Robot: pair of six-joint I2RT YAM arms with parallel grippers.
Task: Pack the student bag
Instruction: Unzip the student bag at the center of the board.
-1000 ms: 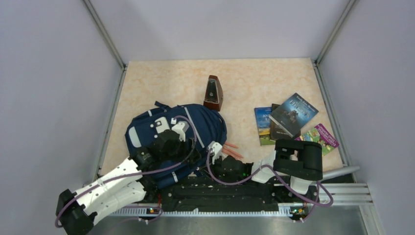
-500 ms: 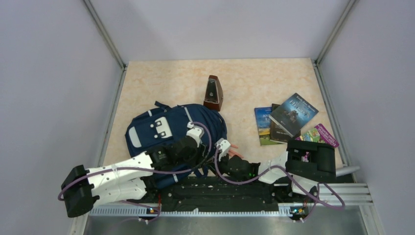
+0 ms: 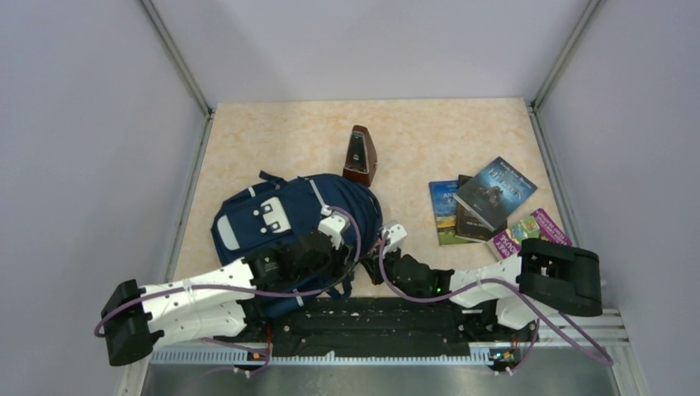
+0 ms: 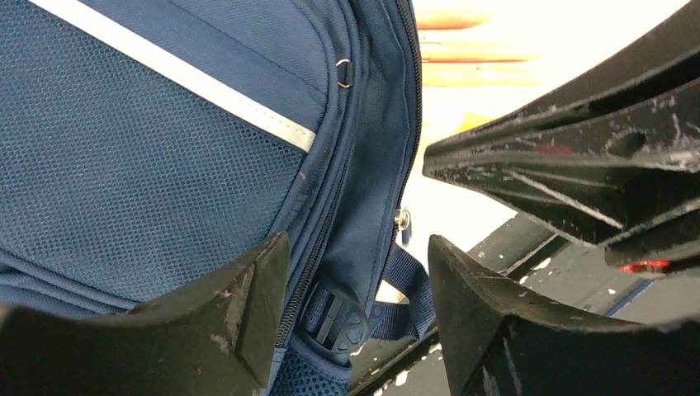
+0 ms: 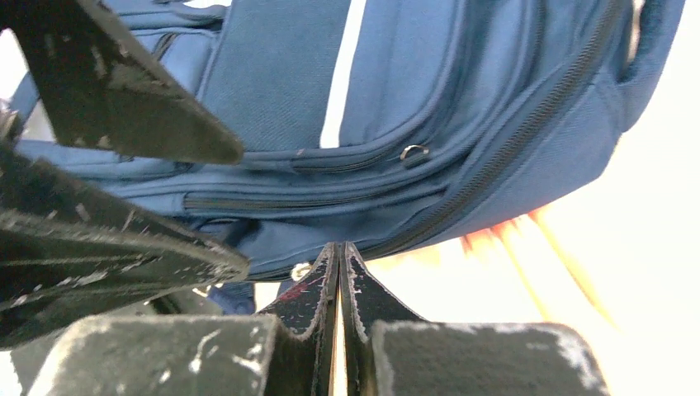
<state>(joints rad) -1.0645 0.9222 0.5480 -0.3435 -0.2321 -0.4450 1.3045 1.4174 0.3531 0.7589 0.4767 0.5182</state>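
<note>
The student bag [image 3: 276,216], navy with light-grey stripes, lies flat at the near left of the table. My left gripper [image 3: 342,247] is open and hangs over the bag's near right edge. In the left wrist view its fingers [image 4: 248,305] straddle the zipper seam, a dark buckle [image 4: 334,318] and a strap, touching none. My right gripper [image 3: 378,254] is shut, its tips [image 5: 340,247] pressed together at the bag's edge [image 5: 462,124] beside a small metal ring [image 5: 301,271]. I see nothing between them. Orange pencils [image 5: 528,247] lie beside the bag.
A brown metronome [image 3: 360,157] stands behind the bag. Several books [image 3: 487,202] lie in a loose pile at the right. The black rail [image 3: 371,326] with the arm bases runs along the near edge. Grey walls close in the table on three sides.
My left gripper has shifted slightly right at the bag's near right edge. My right arm has moved forward and slightly right, bringing its shut gripper up against the bag's edge.
</note>
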